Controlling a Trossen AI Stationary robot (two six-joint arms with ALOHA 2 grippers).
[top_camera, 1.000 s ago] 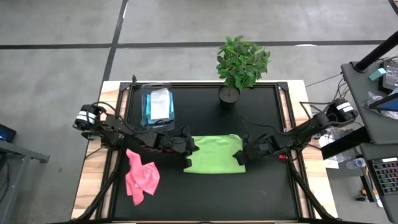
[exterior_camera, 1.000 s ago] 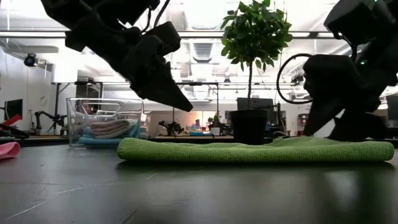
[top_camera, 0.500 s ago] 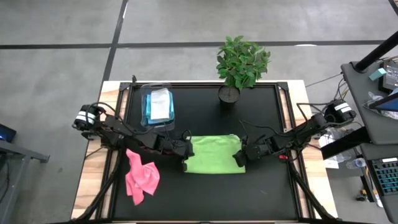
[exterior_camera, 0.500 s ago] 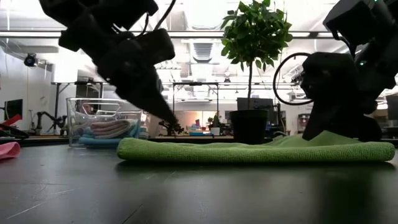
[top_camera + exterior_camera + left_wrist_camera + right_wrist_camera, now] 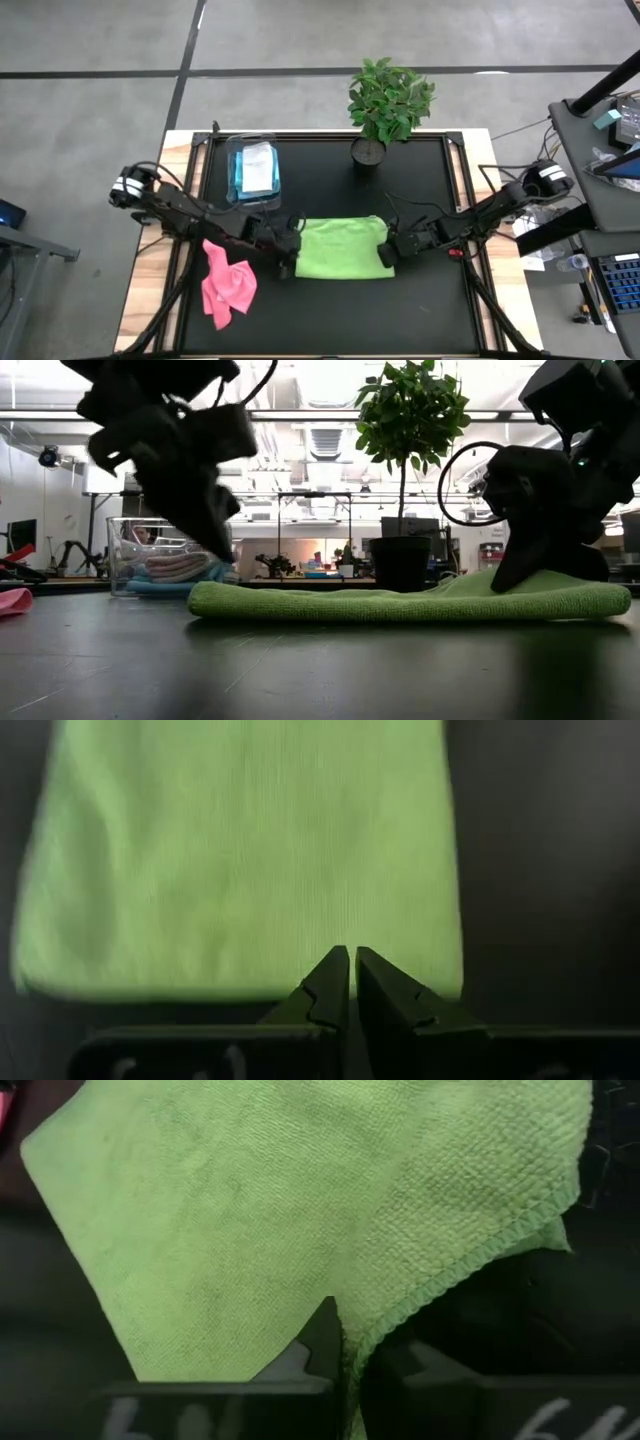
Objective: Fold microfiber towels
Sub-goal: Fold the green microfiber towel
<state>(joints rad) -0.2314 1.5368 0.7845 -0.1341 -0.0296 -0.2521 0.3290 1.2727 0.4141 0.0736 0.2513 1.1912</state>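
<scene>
Towels number four in my sight: one lime green towel (image 5: pixel 340 248), one pink towel (image 5: pixel 227 284), and two folded in the clear bin (image 5: pixel 252 168), one light blue (image 5: pixel 240 178) and one pale (image 5: pixel 258 160). My right tool (image 5: pixel 385 256) is pinched on the green towel's edge at its 3 o'clock side, and the wrist view shows the hem (image 5: pixel 470 1260) caught between the fingers. My left tool (image 5: pixel 285 268), fingers pressed together with nothing between them, sits at the towel's 8 o'clock corner, tips just at the cloth's edge. The green towel lies at the centre of the black desk (image 5: pixel 420 310), flat except where its right side is raised at my right tool. The pink one lies crumpled toward 8 o'clock, the bin toward 11 o'clock, one potted plant (image 5: pixel 388 100) at 12.
</scene>
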